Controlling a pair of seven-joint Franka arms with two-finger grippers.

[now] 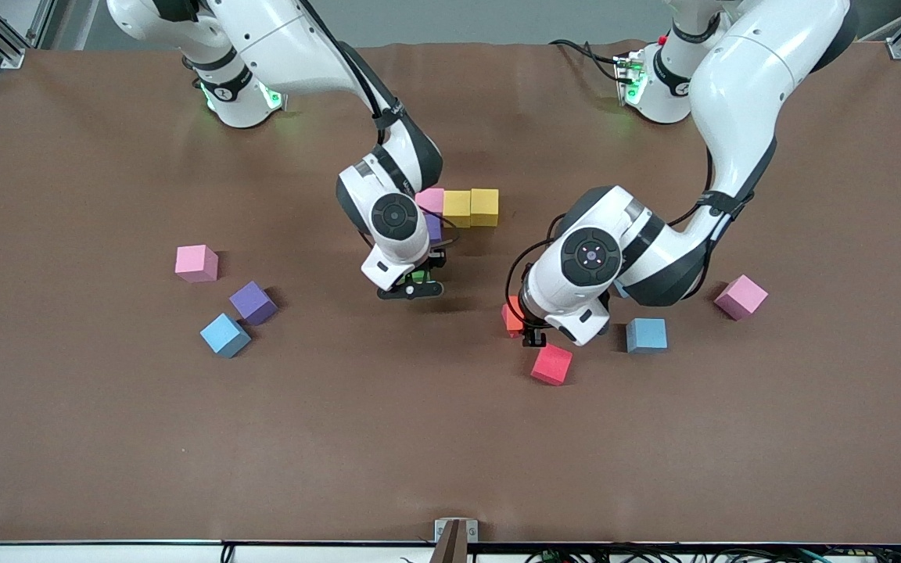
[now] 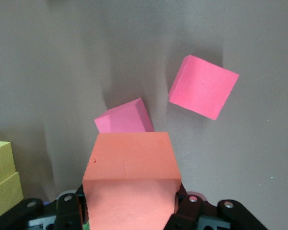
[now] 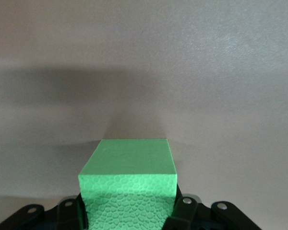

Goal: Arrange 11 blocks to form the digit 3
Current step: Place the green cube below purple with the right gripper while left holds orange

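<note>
Both arms bent low, fingers (image 3: 182, 211) apparently around blocks (image 3: 129, 182).

White arms, seemingly black joints

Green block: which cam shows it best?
Right wrist view: the green block fills the foreground, clamped in the right gripper. Front view shows only a green sliver under that gripper, beside the purple block. Left wrist view shows only a sliver of it.

no text or labels can be read — none.
</note>
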